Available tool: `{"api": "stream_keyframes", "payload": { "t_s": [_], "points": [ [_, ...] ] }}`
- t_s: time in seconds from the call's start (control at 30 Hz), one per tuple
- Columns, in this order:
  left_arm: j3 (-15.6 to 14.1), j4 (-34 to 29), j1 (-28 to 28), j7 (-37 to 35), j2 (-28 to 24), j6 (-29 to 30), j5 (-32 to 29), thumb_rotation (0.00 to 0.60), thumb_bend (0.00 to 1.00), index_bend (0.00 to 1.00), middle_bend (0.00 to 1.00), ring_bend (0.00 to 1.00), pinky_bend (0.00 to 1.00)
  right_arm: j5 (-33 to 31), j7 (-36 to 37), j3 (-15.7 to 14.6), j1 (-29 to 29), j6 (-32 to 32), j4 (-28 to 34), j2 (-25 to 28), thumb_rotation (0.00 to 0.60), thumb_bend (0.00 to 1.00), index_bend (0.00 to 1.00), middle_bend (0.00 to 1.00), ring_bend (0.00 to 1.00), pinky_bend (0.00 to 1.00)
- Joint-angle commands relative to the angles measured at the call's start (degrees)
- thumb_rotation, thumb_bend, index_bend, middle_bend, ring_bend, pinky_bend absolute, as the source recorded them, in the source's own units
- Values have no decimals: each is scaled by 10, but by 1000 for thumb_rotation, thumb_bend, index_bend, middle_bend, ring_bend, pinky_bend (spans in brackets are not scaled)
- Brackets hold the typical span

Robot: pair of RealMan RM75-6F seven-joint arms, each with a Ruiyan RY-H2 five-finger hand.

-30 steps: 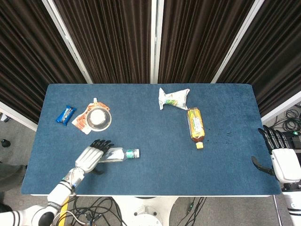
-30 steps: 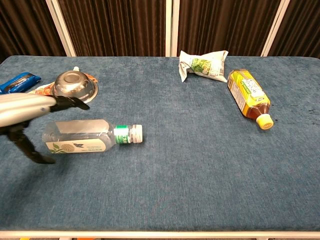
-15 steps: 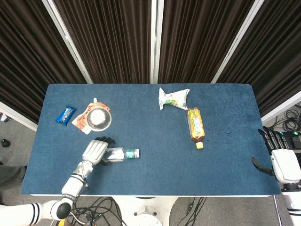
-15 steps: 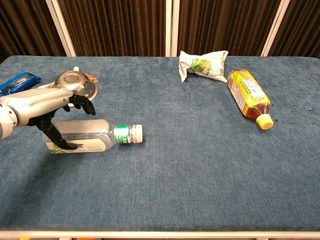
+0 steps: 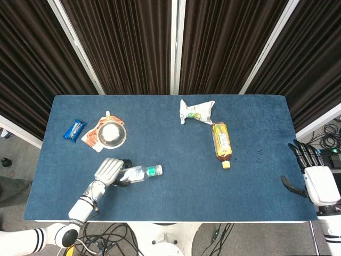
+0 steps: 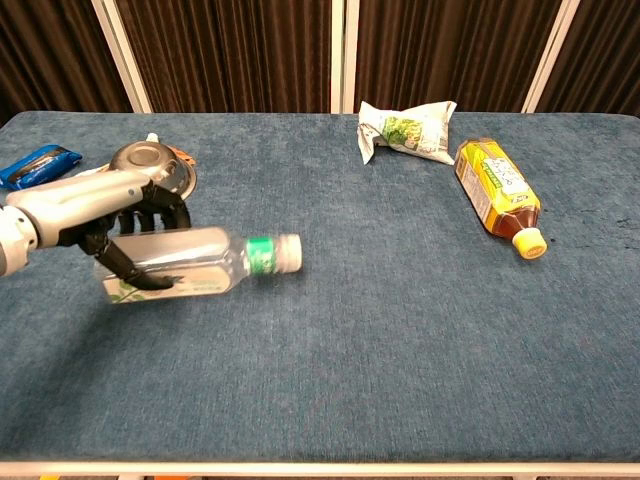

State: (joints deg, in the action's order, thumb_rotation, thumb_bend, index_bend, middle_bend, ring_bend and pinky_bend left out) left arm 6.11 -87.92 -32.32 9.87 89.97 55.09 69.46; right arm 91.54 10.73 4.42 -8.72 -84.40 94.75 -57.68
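Since half a second ago: clear water bottle [image 6: 190, 262] raised off the tabletop [image 6: 400, 330] at its cap end, now tilted, green-banded neck and white cap pointing right and slightly up; previously flat on the cloth. Left robot hand [image 6: 120, 215] wrapped over the bottle's label end, dark fingers [image 6: 150, 205] curled across the top, thumb across the near side of the body. Grip closed on the bottle. Forearm entering from the left edge in the chest view, from the near-left corner in the head view, left robot hand [image 5: 108, 170] lying low over the cloth. Bottle [image 5: 139, 173] projecting rightward out of the palm, cap end free.

Right robot hand [image 5: 314, 178] at the far right edge of the tabletop, fingers spread and upright, thumb out to the side, holding nothing; not seen in the chest view.

Steel bowl [image 6: 150, 167] just behind the left robot hand, resting on an orange pouch [image 5: 91, 137]. Blue wrapper [image 6: 38, 165] further left. Amber tea bottle [image 6: 497, 194] and white-green snack bag [image 6: 408, 130] close together, toward the right rear.
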Motion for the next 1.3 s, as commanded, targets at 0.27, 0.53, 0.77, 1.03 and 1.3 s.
{"api": "stream_keyframes", "payload": {
  "t_s": [0.27, 0.53, 0.77, 1.03, 1.3],
  "points": [
    [-13, 120, -34, -489, 32, 123, 283, 600, 367, 618, 596, 523, 593, 81, 55, 18, -109, 112, 159, 114, 600, 246, 110, 35, 0, 0],
    [4, 140, -62, -520, 79, 162, 290, 600, 378, 618, 596, 523, 581, 49, 6, 57, -208, 236, 230, 127, 577, 236, 209, 44, 0, 0],
    [9, 143, -74, -524, 96, 161, 271, 600, 379, 618, 596, 523, 580, 21, -27, 74, -252, 281, 252, 111, 548, 203, 239, 51, 0, 0],
    [6, 140, -78, -531, 98, 166, 258, 600, 378, 618, 596, 523, 580, 10, -63, 70, -261, 286, 264, 105, 548, 203, 268, 57, 0, 0],
    [1, 139, -80, -528, 96, 169, 251, 600, 379, 618, 596, 523, 580, 11, -57, 64, -261, 276, 260, 101, 547, 203, 271, 59, 0, 0]
  ]
}}
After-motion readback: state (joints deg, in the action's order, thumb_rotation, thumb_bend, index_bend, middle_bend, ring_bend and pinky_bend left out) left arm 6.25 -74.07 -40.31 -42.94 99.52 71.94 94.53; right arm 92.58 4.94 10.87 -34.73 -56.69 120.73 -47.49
